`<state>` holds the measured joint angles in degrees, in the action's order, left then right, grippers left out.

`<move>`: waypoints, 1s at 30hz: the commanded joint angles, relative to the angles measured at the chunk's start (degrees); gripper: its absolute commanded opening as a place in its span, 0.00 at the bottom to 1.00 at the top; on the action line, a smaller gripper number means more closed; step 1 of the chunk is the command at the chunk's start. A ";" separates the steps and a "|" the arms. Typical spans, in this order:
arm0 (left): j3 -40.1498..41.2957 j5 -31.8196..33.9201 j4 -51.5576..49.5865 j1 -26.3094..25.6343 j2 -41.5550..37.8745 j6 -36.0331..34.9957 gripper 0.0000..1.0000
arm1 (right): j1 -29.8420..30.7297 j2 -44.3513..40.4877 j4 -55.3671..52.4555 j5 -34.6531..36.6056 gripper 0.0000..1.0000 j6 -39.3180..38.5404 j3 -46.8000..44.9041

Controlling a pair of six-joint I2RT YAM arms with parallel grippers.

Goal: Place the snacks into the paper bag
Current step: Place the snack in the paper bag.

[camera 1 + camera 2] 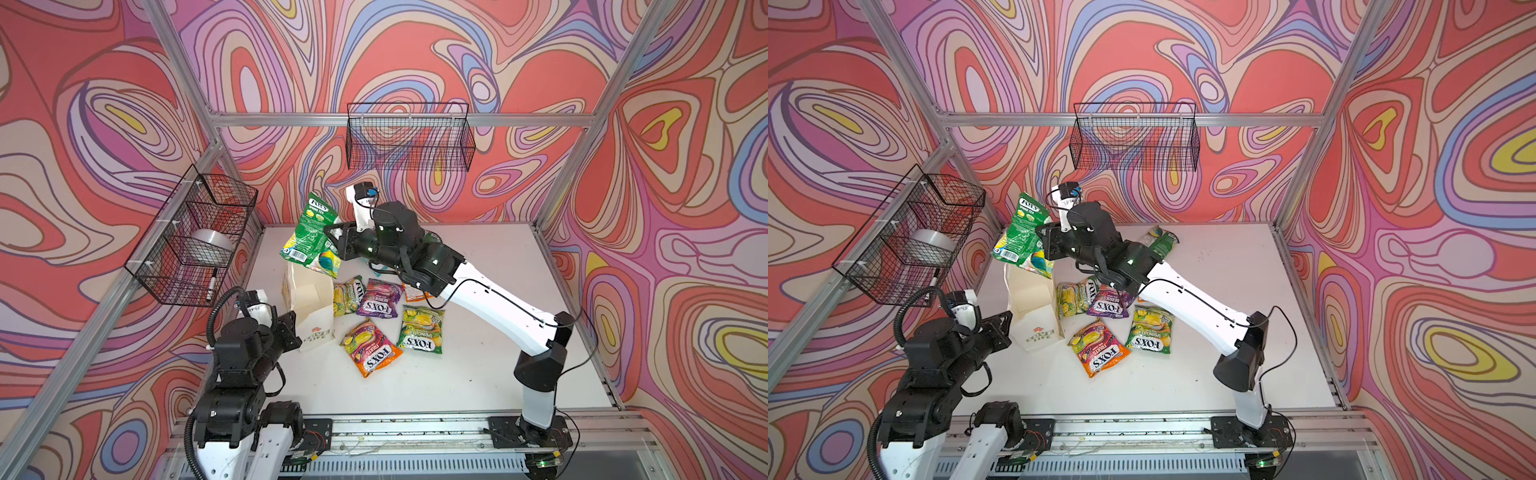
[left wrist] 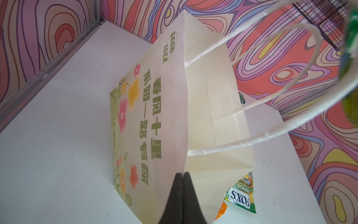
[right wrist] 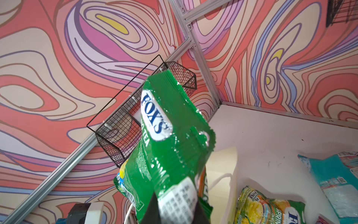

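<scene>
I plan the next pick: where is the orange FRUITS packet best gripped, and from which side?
On the orange packet, probably the crimped end nearest the table's front, taken from above. It lies flat, and that end has bare table around it, while the purple packet crowds the far end.

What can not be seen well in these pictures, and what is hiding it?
- Inside of paper bag: top views, green packet overlaps its mouth; contents unknown.
- Orange packet: top views, mostly under right arm.
- Teal packet: right wrist view, cut by picture edge.
</scene>
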<state>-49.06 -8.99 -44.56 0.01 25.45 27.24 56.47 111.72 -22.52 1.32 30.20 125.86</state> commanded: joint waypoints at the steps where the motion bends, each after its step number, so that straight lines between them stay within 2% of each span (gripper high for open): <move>1: 0.68 -0.44 1.94 0.26 -0.75 0.35 0.00 | 0.68 2.56 1.90 2.24 0.00 1.34 4.39; 14: 0.75 0.72 1.78 0.25 -1.07 0.62 0.00 | 2.08 6.16 -2.44 15.10 0.00 1.40 0.76; 22: 0.70 1.31 1.51 0.34 -0.91 0.78 0.00 | 5.92 10.11 -5.54 21.00 0.00 -0.84 3.15; 26: 0.79 0.99 1.60 0.36 -0.85 0.79 0.00 | 7.50 14.46 -10.71 24.80 0.00 -2.26 9.70; 30: 0.84 0.83 1.81 0.43 -0.77 0.84 0.00 | 8.83 16.24 -10.55 26.15 0.00 -4.00 10.99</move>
<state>-48.69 -8.34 -44.38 0.10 25.10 27.68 64.45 127.74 -33.01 24.10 28.18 134.39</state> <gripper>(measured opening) 0.048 0.139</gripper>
